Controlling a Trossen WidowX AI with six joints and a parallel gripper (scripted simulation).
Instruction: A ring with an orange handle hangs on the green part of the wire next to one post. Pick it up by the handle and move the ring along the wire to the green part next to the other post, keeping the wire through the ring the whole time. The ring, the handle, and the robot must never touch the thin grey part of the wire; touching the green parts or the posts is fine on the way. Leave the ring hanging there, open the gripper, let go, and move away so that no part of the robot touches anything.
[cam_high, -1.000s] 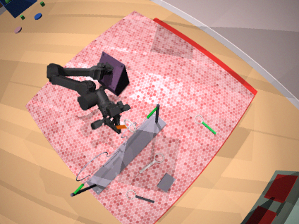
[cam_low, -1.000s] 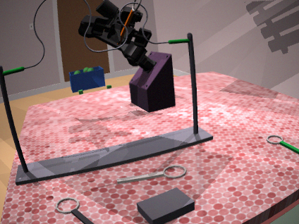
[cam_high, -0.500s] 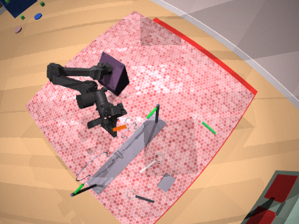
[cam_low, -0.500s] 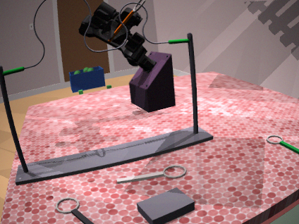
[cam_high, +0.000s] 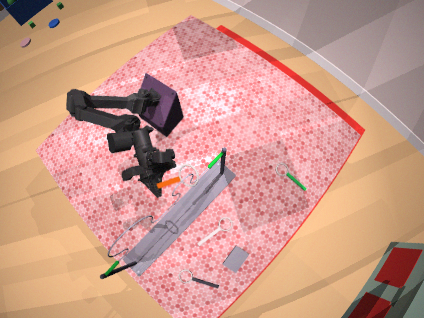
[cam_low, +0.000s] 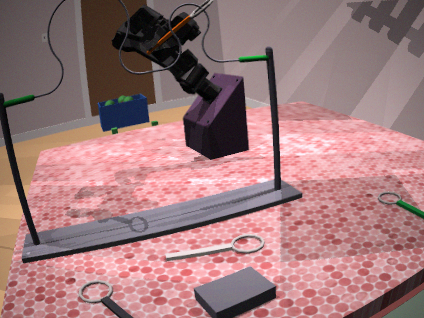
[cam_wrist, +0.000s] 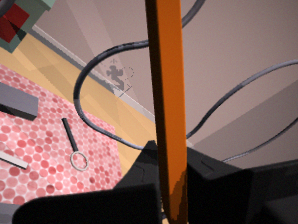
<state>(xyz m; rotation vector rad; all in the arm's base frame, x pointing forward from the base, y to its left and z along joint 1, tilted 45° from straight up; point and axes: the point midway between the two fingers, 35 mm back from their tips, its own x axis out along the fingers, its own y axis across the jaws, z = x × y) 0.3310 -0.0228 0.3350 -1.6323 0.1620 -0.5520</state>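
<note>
One handle, gripped to steer the ring
The gripper pinches the orange handle, probably so its fingers avoid the grey wire.

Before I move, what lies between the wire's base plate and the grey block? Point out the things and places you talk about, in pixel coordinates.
A white-handled ring (cam_high: 209, 235) (cam_low: 199, 252) (cam_wrist: 14, 160) lies flat there; the top and exterior views show it.

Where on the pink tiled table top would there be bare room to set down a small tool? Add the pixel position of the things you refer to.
There is room between the green-handled ring (cam_high: 297, 181) (cam_low: 410, 207) and the grey wire stand's base (cam_high: 227, 176) (cam_low: 292, 192). It is crowded around the white ring tool (cam_high: 210, 236) (cam_low: 200, 252), the grey block (cam_high: 236, 258) (cam_low: 235, 290) and the black-handled ring (cam_high: 205, 282) (cam_low: 117, 307) (cam_wrist: 70, 136).
</note>
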